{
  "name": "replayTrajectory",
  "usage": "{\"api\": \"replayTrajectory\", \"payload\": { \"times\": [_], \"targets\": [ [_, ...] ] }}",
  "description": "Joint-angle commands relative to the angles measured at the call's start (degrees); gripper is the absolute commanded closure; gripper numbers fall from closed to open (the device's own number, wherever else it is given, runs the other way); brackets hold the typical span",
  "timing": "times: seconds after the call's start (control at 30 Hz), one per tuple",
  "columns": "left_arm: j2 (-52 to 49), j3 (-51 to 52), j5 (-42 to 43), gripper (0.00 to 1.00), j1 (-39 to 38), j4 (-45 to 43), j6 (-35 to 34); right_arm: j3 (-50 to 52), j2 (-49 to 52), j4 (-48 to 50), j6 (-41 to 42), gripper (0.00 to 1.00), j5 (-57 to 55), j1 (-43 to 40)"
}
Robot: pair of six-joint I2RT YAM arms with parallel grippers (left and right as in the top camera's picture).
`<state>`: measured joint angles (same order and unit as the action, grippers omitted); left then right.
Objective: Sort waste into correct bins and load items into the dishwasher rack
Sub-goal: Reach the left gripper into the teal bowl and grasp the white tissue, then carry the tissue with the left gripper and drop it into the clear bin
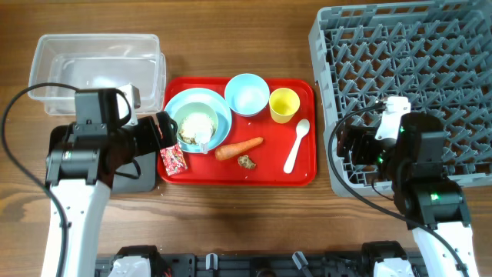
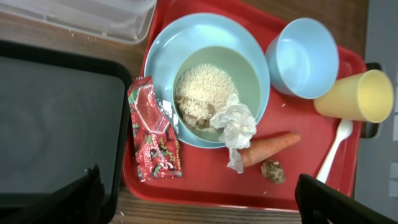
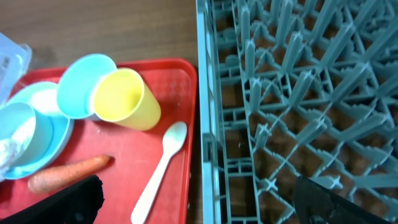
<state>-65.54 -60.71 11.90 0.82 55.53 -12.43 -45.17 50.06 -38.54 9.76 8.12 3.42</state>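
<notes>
Left claw (image 2: 199, 190)'s spread wide, wrapper (image 2: 154, 138) lying on the tray below beside the dish (image 2: 163, 67). Right claw (image 3: 199, 193)'s wide too, nothing between its fingers, just over the rack (image 3: 298, 93).

The white-and-black left arm (image 1: 73, 185) and right arm (image 1: 434, 204) angle inward, with the left pincer (image 2: 198, 179) and right pincer (image 3: 199, 193) both spread wide.

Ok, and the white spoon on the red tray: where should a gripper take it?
Mid-handle of the white spoon, from straight above, closing across its narrow width. It lies flat on the red tray with bare tray either side of the handle, while the yellow cup sits near the bowl end.
</notes>
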Motion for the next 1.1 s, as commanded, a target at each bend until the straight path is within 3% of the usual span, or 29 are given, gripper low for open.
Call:
{"api": "replayTrajectory", "payload": {
  "times": [0.0,0.13,0.33,0.4,0.6,0.7,0.83,0.9,1.0,1.07],
  "targets": [
    [-2.73,-1.03,0.79,0.0,0.04,-2.34,-0.52,-1.77,0.0,-0.02,-0.79,0.0,0.74,-0.07],
    [-5.95,-1.03,2.27,0.0,-0.2,-8.61,-4.81,-1.75,-0.02,-0.13,-0.7,0.0,-1.01,-0.07],
    [-13.86,-1.03,0.76,0.0,-7.45,-14.78,-4.55,-1.75,-0.02,-0.09,-0.7,0.0,-1.01,-0.07],
    [-17.46,-1.03,-2.97,0.0,-10.49,-15.72,-4.59,-1.75,-0.02,-0.13,-0.7,0.0,-1.01,-0.07],
    [-26.34,-1.03,-3.67,0.04,-14.93,-15.43,-4.59,-1.75,-0.02,-0.15,-0.7,0.0,-1.01,-0.07],
    [-28.87,-1.03,-3.67,0.14,-15.08,-15.45,-4.61,-1.75,-0.02,-0.15,-0.7,0.0,-1.01,-0.07],
    [-30.23,-1.03,-3.65,0.42,-15.08,-15.28,-4.59,-1.75,-0.02,-0.11,-0.7,0.0,-1.01,-0.07],
    [-30.18,-1.03,-3.65,0.65,-15.08,-15.28,-4.59,-1.75,-0.02,-0.13,-0.7,0.0,-1.01,-0.07],
    [-30.14,-1.03,-3.65,0.89,-15.08,-15.43,-4.59,-1.75,-0.02,-0.13,-0.7,0.0,-1.01,-0.07],
    [-29.99,-1.03,-3.65,0.96,-15.08,-15.45,-4.57,-1.75,-0.02,-0.13,-0.7,0.0,-1.01,-0.07]
  ]
}}
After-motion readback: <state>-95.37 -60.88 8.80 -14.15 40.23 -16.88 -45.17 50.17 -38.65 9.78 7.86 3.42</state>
